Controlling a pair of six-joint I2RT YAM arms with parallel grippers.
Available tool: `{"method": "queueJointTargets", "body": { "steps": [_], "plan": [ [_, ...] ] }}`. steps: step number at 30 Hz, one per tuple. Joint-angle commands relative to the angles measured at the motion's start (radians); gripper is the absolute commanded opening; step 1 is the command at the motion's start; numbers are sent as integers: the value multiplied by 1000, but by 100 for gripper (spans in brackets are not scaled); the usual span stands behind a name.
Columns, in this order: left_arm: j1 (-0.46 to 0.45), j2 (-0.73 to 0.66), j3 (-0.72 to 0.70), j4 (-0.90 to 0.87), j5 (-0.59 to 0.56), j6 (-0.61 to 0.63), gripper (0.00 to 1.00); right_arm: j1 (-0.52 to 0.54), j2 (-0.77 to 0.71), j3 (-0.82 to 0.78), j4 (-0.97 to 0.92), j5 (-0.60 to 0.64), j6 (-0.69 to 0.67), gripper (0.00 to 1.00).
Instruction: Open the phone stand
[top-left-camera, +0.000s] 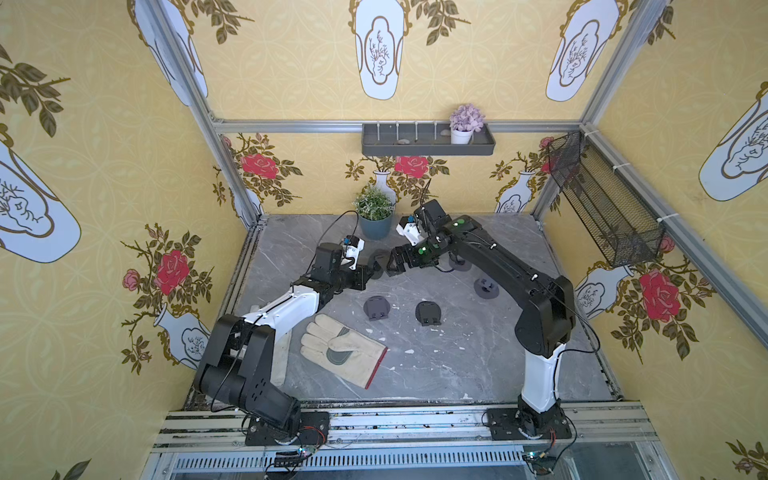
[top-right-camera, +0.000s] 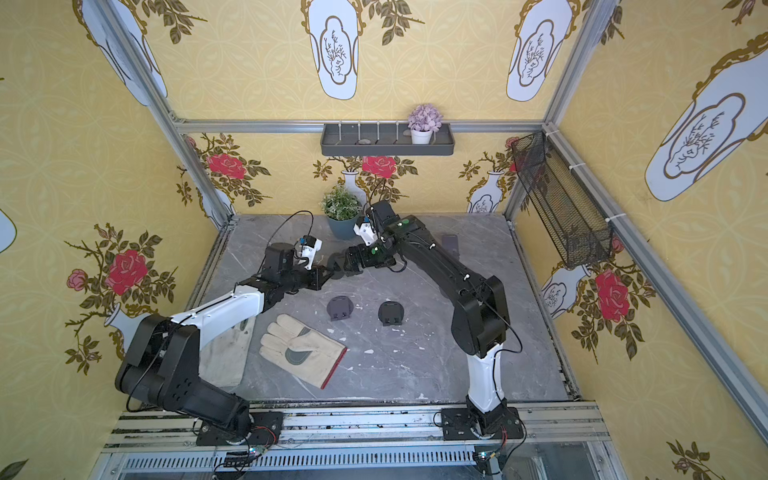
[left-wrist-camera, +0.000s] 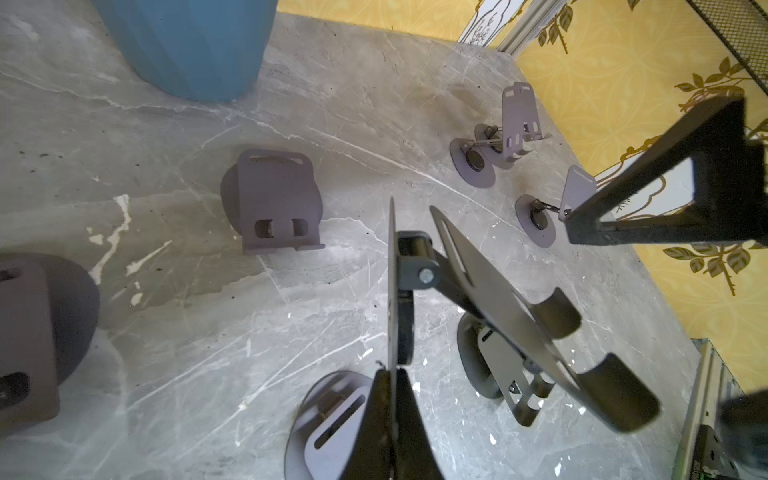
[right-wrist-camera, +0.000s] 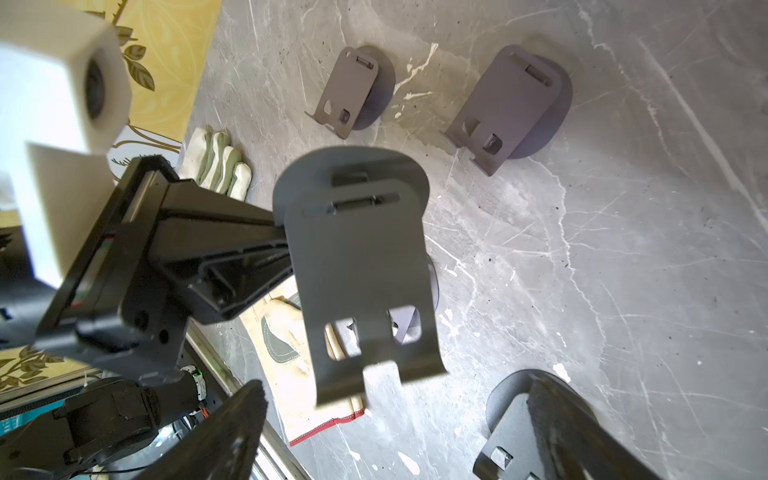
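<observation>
A dark grey phone stand (top-left-camera: 379, 262) (top-right-camera: 336, 262) hangs above the table's middle, between both grippers. My left gripper (left-wrist-camera: 390, 374) is shut on the edge of its round base (left-wrist-camera: 390, 291). The hinged cradle plate (left-wrist-camera: 498, 299) stands angled away from that base. In the right wrist view the stand (right-wrist-camera: 357, 257) faces the camera, with the left gripper's fingers (right-wrist-camera: 232, 232) clamped on its side. My right gripper (right-wrist-camera: 397, 399) (top-left-camera: 392, 264) is open just beside the cradle's hooked lip. Its fingers (right-wrist-camera: 237, 432) touch nothing.
Four folded stands (top-left-camera: 376, 308) (top-left-camera: 428, 312) lie on the marble table (top-left-camera: 457, 365), and unfolded ones (top-left-camera: 486, 287) (left-wrist-camera: 515, 124) stand further right. A work glove (top-left-camera: 343, 349) lies near the front. A blue plant pot (top-left-camera: 375, 224) sits at the back.
</observation>
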Motion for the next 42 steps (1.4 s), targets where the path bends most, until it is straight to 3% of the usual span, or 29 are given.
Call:
{"method": "queueJointTargets", "body": {
  "steps": [1, 21, 28, 33, 40, 42],
  "plan": [
    [1, 3, -9, 8, 17, -12, 0, 2, 21, 16, 24, -6, 8, 98],
    [-2, -20, -53, 39, 100, -38, 0, 1, 191, 173, 49, -89, -6, 100],
    [-1, -15, -49, 33, 102, -33, 0, 6, 210, 183, 47, -113, -14, 92],
    [-1, -10, -46, 34, 100, -30, 0, 8, 212, 179, 49, -134, -19, 82],
    [-1, 0, -34, 32, 102, -29, 0, 9, 195, 150, 77, -155, -12, 50],
    [-1, 0, -31, 31, 102, -29, 0, 9, 195, 150, 75, -153, -12, 48]
  ]
}}
